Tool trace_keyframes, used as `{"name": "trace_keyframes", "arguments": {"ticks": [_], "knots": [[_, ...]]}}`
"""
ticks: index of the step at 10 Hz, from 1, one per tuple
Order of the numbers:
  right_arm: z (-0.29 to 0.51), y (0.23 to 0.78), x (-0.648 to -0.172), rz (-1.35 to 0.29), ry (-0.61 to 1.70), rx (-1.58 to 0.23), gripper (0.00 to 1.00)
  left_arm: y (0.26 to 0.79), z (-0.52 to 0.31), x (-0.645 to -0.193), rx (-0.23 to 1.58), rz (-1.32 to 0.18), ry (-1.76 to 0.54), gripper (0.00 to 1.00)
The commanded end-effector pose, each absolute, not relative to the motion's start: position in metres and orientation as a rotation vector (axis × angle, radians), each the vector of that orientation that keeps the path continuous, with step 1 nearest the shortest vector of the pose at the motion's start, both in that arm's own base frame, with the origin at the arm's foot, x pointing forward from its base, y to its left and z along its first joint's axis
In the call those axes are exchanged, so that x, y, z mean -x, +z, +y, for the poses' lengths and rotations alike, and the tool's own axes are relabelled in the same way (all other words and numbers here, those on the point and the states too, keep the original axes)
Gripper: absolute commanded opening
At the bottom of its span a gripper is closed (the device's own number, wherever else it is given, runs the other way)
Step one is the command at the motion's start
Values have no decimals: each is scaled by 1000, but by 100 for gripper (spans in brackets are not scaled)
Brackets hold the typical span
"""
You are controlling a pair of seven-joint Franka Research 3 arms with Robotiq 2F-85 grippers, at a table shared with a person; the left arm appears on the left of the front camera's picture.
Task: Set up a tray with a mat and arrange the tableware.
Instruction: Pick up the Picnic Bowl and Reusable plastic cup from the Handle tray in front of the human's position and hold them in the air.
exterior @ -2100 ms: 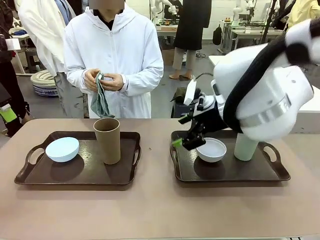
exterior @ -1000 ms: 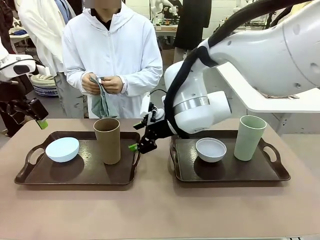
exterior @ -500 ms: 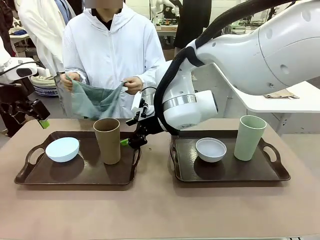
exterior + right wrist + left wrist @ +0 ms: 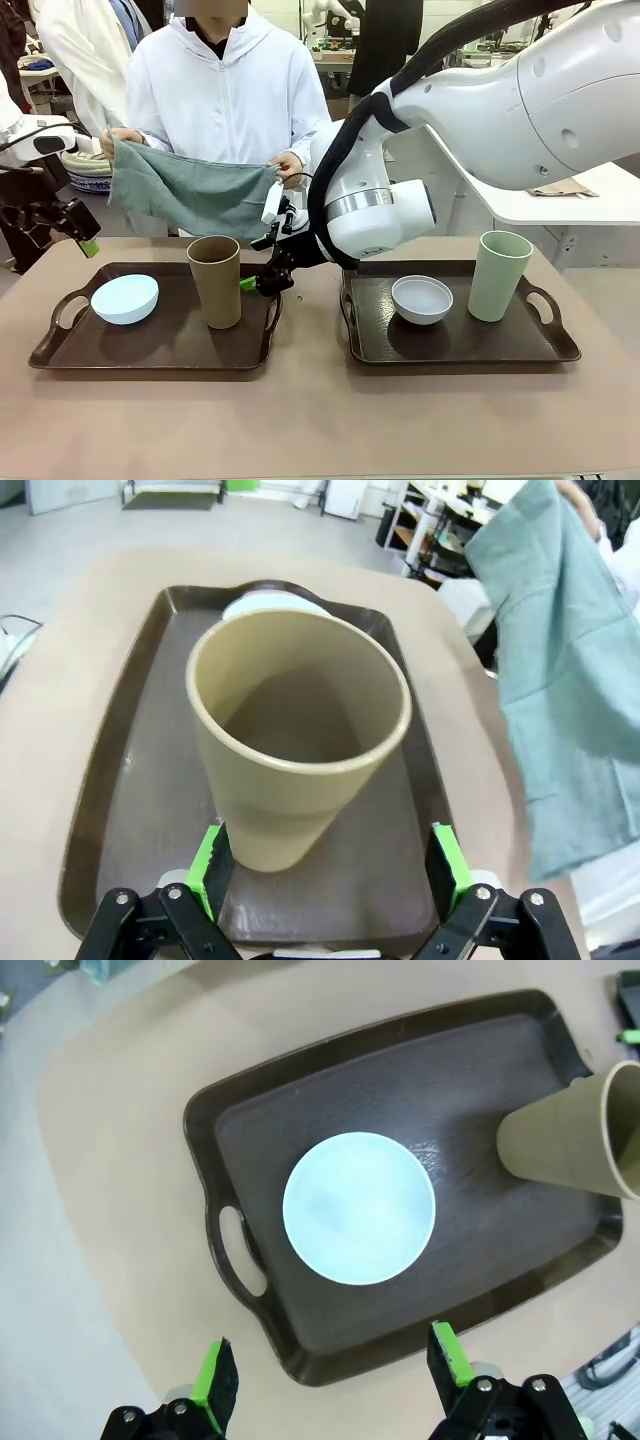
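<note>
1. The right gripper [image 4: 327, 868] has its fingers wide apart and holds nothing. In its wrist view the foot of the brown tumbler [image 4: 300, 740] stands just beyond the pads, and I cannot tell if one pad touches it.
2. From the front, the right gripper [image 4: 256, 283] is just beside this brown tumbler [image 4: 215, 280], at the right rim of the left tray [image 4: 150, 362].
3. The left gripper [image 4: 330, 1365] also has its fingers apart and empty, above one corner of the left tray [image 4: 250, 1160]. The light blue bowl [image 4: 358, 1208] lies in the tray below.
4. From the front, the left gripper [image 4: 80, 235] is at the picture's edge and its arm is cut off.
5. In the right wrist view the light blue bowl [image 4: 270, 604] is mostly hidden behind the tumbler.
6. On the right tray [image 4: 450, 350] the grey-white bowl [image 4: 422, 298] and the pale green tumbler [image 4: 498, 275] stand apart.
7. Beyond the counter [image 4: 320, 420], the person's hands [image 4: 288, 168] hold the mat [image 4: 195, 195] spread out. In the right wrist view the mat [image 4: 570, 680] is cut off by the picture's edge.
</note>
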State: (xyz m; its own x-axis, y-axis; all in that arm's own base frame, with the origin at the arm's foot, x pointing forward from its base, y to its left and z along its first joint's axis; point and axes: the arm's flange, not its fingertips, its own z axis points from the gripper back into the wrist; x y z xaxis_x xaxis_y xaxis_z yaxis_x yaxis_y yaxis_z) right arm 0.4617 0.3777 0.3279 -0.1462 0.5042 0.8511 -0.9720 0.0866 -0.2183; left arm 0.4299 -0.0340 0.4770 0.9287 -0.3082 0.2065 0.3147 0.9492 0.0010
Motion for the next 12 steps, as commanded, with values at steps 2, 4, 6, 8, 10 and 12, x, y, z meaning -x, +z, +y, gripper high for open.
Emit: {"name": "trace_keyframes", "arguments": {"ticks": [2,4,6,8,10,12], "knots": [[373,314,-473,-946,1372,-785,100,458,-42,-457,-64,-190,-204,100],[378,301,-483,-915,1333,-833,100,442,-41,-462,-129,-188,-186,100],[385,292,-488,-888,1317,-862,100,430,-38,-464,-142,-177,-176,100],[394,284,-491,-875,1318,-904,100,413,-37,-473,-130,-159,-167,100],[405,276,-494,-866,1316,-925,100,404,-38,-476,-103,-146,-177,100],[417,268,-494,-841,1326,-935,100,398,-41,-478,-67,-133,-179,100]]}}
